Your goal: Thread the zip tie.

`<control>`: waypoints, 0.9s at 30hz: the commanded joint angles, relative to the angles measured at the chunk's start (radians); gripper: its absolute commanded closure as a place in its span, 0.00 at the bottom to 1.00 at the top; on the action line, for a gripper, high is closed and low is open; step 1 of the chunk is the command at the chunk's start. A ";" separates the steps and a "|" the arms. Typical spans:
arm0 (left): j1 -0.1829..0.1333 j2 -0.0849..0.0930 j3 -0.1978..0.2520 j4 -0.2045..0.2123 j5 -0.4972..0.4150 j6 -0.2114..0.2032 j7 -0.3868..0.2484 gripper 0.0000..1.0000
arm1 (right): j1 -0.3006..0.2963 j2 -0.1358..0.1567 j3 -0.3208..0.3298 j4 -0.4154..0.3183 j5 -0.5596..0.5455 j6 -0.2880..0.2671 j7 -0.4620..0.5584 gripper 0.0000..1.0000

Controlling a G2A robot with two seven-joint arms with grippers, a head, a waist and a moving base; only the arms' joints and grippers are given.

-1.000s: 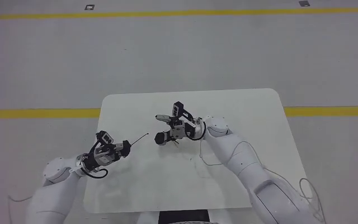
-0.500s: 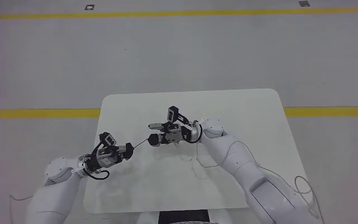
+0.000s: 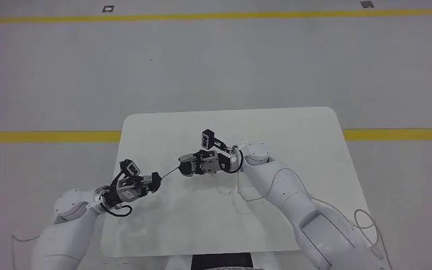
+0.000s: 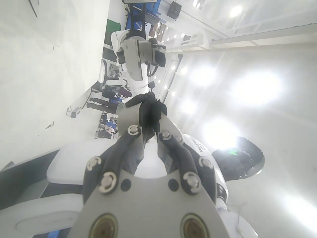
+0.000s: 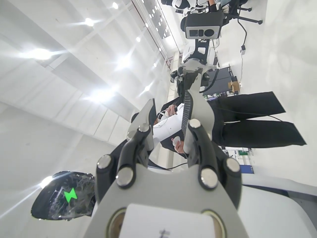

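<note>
A thin black zip tie [image 3: 167, 173] slants over the white table [image 3: 290, 128]. My left gripper [image 3: 154, 180] sits at the front left, shut on the tie's lower end. In the left wrist view its fingers [image 4: 133, 115] press together on the dark end of the tie [image 4: 148, 105]. My right gripper [image 3: 184, 165] comes in from the right and meets the tie's free tip. In the right wrist view that gripper [image 5: 168, 100] stands open, with a clear gap between its fingers [image 5: 146, 117]. The left gripper [image 5: 185, 77] faces it a short way off.
The table's right half and front strip are bare. A thin pale cable [image 3: 246, 196] hangs along the right arm over the table. Yellow floor lines [image 3: 61, 136] run beyond the table's edges.
My right gripper has swung left and down to the tie's free tip, and its fingers have narrowed. The left gripper and the tie have shifted only slightly.
</note>
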 commanded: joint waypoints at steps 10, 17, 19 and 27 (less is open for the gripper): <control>0.000 0.000 0.000 0.000 0.000 0.000 0.000 1.00 | 0.010 -0.002 -0.003 0.017 -0.013 0.000 0.011 0.93; 0.000 0.000 0.000 0.000 0.000 0.000 0.000 1.00 | 0.012 -0.002 -0.004 0.023 -0.025 -0.007 0.006 1.00; 0.000 0.000 0.000 0.000 0.000 0.000 0.000 1.00 | 0.010 -0.002 -0.004 0.022 -0.030 -0.014 0.002 1.00; 0.001 -0.001 0.006 -0.004 -0.008 0.002 0.019 0.00 | -0.009 0.002 0.022 0.004 -0.015 -0.078 -0.068 1.00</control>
